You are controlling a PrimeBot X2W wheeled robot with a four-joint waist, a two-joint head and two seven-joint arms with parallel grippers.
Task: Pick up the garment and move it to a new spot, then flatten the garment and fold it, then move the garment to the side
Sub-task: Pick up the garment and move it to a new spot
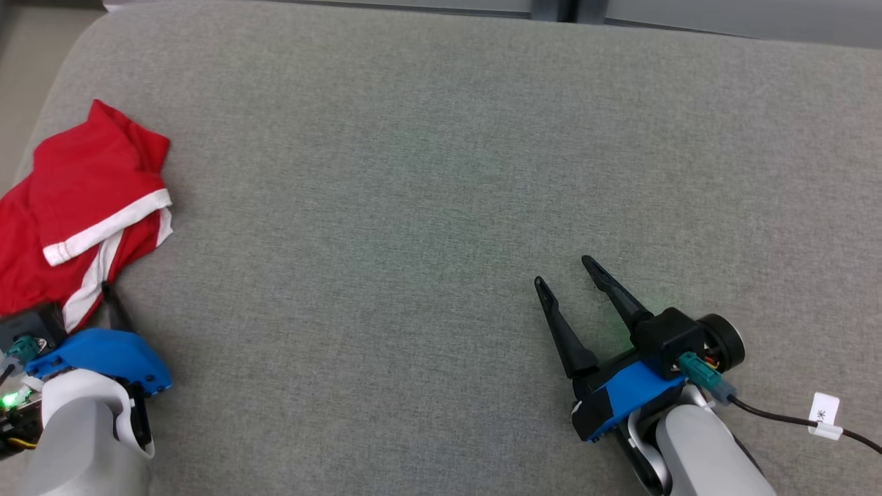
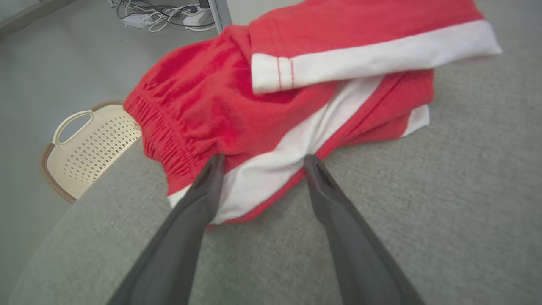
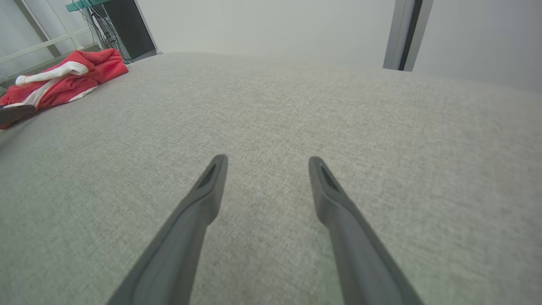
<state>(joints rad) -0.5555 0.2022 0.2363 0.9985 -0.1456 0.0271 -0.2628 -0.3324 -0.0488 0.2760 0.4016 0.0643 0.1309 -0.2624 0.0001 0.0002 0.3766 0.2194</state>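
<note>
My left gripper is spread wide and empty, its tips just at the near edge of the garment. My right gripper, also open and empty, sits well apart over bare cushion. The garment lies crumpled at the cushion's left edge. It looks light and limp, so I'd pinch the white-striped side edge between my fingertips.
</note>
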